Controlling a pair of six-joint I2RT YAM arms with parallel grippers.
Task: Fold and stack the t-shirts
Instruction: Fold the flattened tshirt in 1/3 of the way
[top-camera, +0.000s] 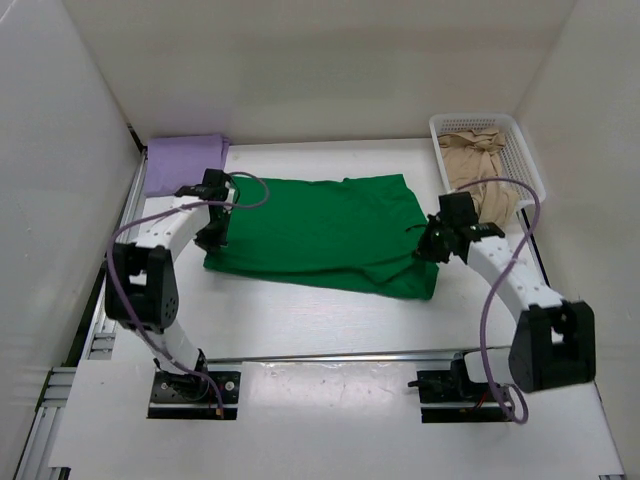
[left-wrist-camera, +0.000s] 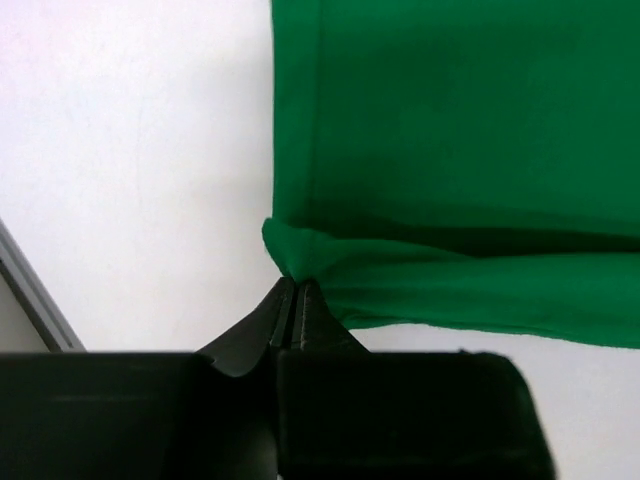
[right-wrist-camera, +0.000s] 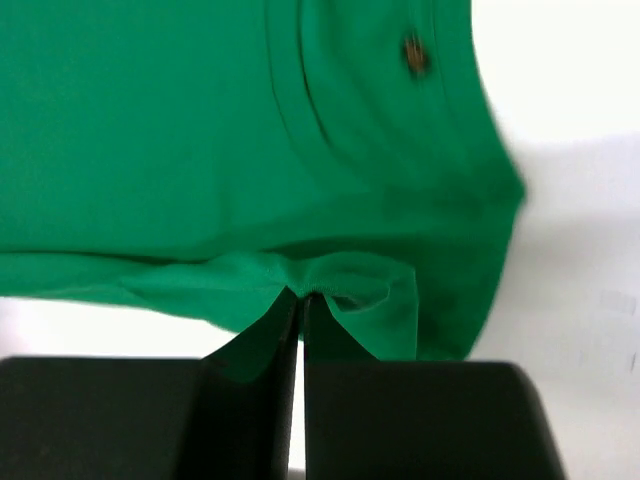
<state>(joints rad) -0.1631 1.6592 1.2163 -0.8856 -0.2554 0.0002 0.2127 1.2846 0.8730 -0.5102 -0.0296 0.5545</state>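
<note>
Upper left of the top view: lavender t-shirt (top-camera: 185, 162) lies folded on the table (top-camera: 330, 320), in the back corner. In front of it, the left fingers (top-camera: 212, 232) sit at the left edge of the green t-shirt (top-camera: 320, 232), which is spread flat across the centre of the table. Left wrist view: fingers pressed together, pinching a small fold of green hem. Right of centre, the right fingers (top-camera: 432, 245) meet the shirt's right edge; right wrist view shows them pressed together on bunched green cloth. Upper right: tan t-shirt (top-camera: 480, 165) lies crumpled inside the white mesh basket (top-camera: 524, 150)
</note>
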